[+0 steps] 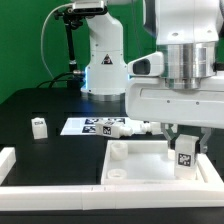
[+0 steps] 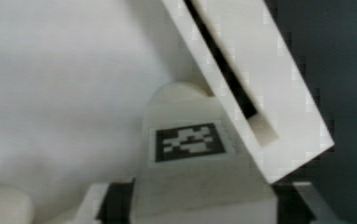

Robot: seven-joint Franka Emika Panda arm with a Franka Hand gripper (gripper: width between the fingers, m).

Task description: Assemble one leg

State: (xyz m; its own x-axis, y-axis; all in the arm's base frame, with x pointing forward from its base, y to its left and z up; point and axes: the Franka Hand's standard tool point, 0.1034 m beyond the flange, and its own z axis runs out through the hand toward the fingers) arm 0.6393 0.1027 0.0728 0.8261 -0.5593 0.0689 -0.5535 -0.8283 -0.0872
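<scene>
My gripper (image 1: 184, 158) is shut on a leg (image 1: 185, 152), a stubby white post with a black-and-white tag on its side. It holds the leg upright over the near right corner of the large white tray-like panel (image 1: 140, 170). In the wrist view the leg (image 2: 193, 140) sits between my two fingers (image 2: 296, 203), close beside the panel's raised rim (image 2: 246, 70). Whether the leg touches the panel is hidden. A second leg (image 1: 38, 126) stands on the black table at the exterior view's left. A third leg (image 1: 135, 128) lies by the marker board.
The marker board (image 1: 90, 126) lies flat on the table behind the panel. A white U-shaped barrier (image 1: 20, 168) runs along the work area's front, left and right sides. The robot's base (image 1: 102, 60) stands at the back, with a black cable beside it.
</scene>
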